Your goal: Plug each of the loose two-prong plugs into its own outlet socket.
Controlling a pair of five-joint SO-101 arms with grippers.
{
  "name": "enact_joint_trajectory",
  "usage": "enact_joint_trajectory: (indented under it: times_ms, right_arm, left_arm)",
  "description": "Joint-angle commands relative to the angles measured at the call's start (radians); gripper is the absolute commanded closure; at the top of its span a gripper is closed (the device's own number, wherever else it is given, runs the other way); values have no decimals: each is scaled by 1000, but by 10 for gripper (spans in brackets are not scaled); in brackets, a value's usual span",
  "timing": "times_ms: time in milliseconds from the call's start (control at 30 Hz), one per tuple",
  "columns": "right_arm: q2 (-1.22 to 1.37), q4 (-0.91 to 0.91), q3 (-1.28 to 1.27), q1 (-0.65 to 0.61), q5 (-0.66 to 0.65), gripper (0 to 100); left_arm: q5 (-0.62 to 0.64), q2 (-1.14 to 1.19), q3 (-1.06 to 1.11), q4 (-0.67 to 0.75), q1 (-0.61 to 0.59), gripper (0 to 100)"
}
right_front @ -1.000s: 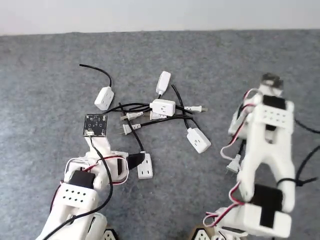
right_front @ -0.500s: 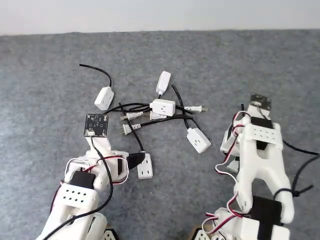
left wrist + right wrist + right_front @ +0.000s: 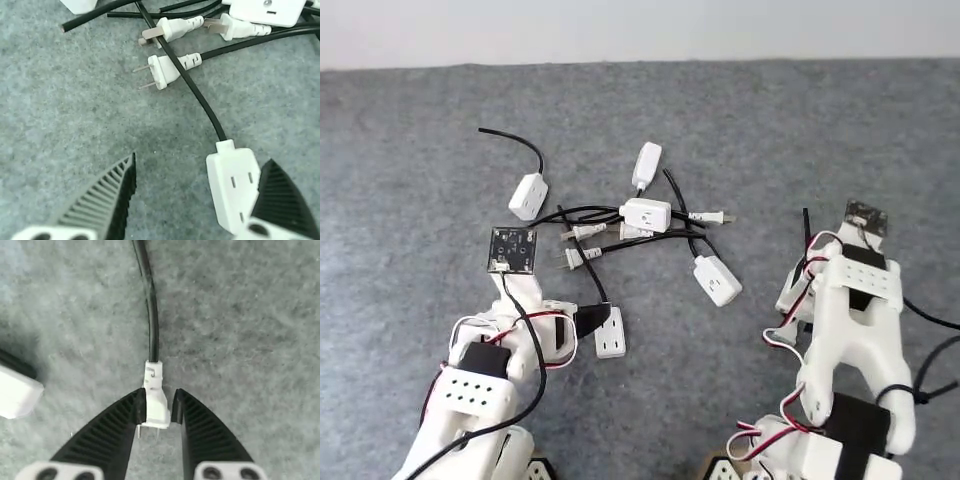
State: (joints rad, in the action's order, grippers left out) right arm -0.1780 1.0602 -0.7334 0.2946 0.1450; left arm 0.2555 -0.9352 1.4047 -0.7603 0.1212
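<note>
right gripper (image 3: 158, 402) is part open around a plug (image 3: 154, 390), not yet pinching it. left gripper (image 3: 201, 161) is wide open by a socket (image 3: 232, 187). next, i think, plug must line up.

The left hand (image 3: 201, 161) is spread wide over grey carpet (image 3: 60, 110) — one finger (image 3: 280, 195) beside a white outlet socket (image 3: 232, 187), a loose plug (image 3: 167, 70) beyond.
</note>
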Motion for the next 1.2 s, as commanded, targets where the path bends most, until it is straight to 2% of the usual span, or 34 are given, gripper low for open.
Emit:
enact_joint_trajectory:
  times_ms: [0,433,1167]
  right_arm:
    - [-4,-48,6,-15,9,891]
    - [174,-42,101,-25,11,893]
    - [188,-48,144,-25,6,902]
  left_arm:
    - [-11,-5,-8,18,3,637]
    - [-11,-5,-5,15,32,637]
    - [-12,-5,2,20,34,637]
